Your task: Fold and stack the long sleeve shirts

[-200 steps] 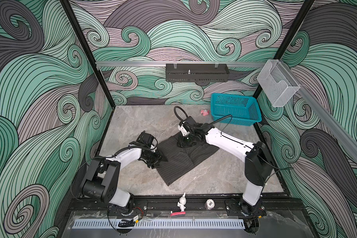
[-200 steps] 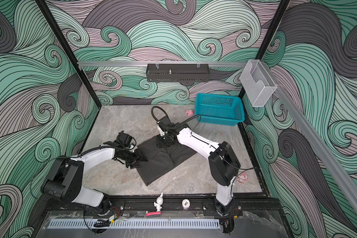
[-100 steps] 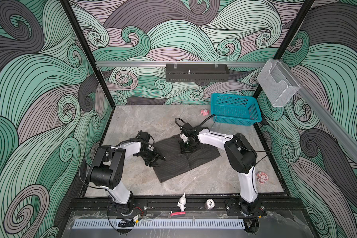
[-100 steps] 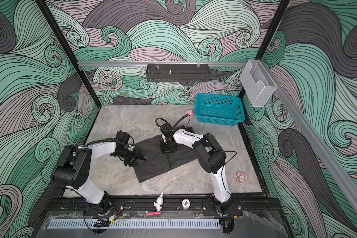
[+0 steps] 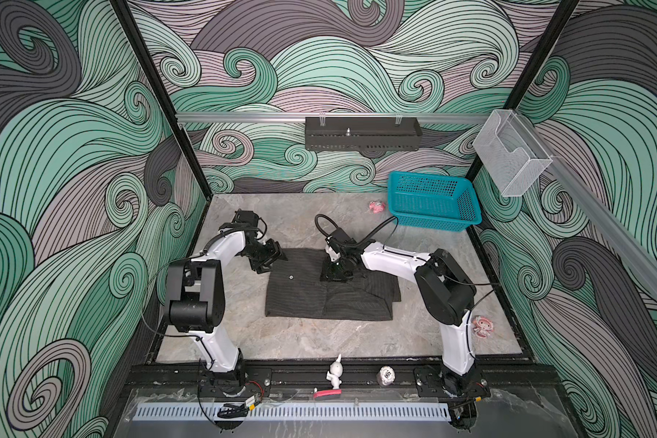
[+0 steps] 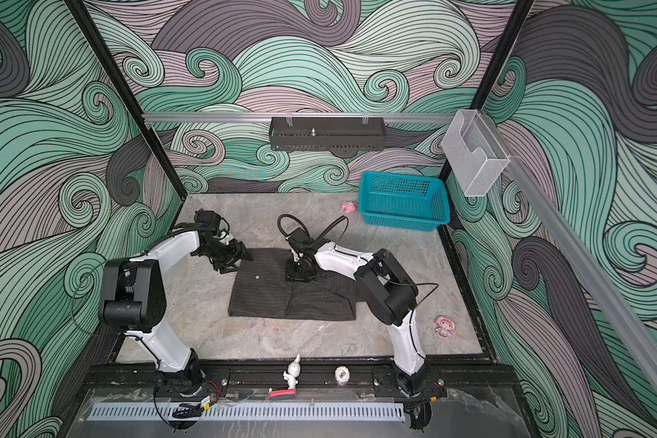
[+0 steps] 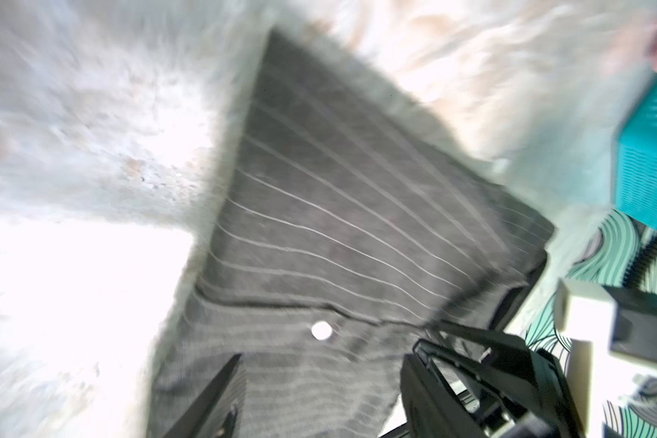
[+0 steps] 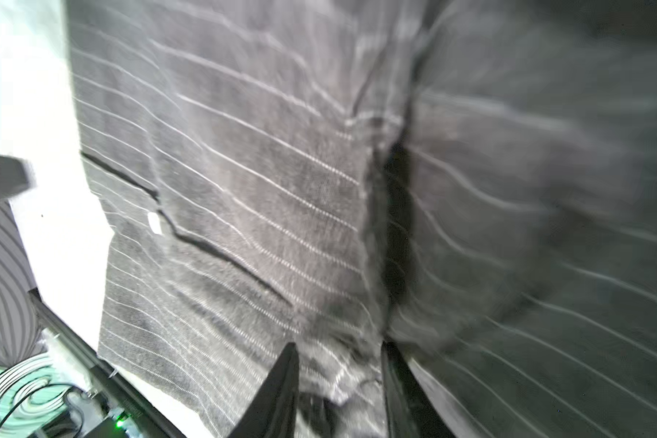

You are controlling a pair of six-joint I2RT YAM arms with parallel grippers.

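Observation:
The long sleeve shirt (image 5: 330,295) (image 6: 293,297), dark with thin pale pinstripes, lies folded into a flat rectangle mid-table, one white button (image 7: 321,330) showing. My left gripper (image 5: 273,261) (image 6: 240,259) (image 7: 319,394) hovers over its far left corner, open, with only flat cloth under the spread fingers (image 7: 213,394). My right gripper (image 5: 334,272) (image 6: 298,273) (image 8: 340,379) points down on the shirt's far middle. Its fingers (image 8: 281,383) stand apart with a small ruck of cloth loose between them.
A teal basket (image 5: 433,223) (image 6: 403,223) stands at the back right, a small pink toy (image 5: 376,206) beside it. A pink figure (image 5: 482,326) lies near the right arm's base. A white figurine (image 5: 335,373) and a small ball (image 5: 385,375) sit on the front rail.
The shirt has swung from a diagonal lie to square with the table's front edge. Both grippers have widened, and the left one has shifted to the shirt's far left corner.

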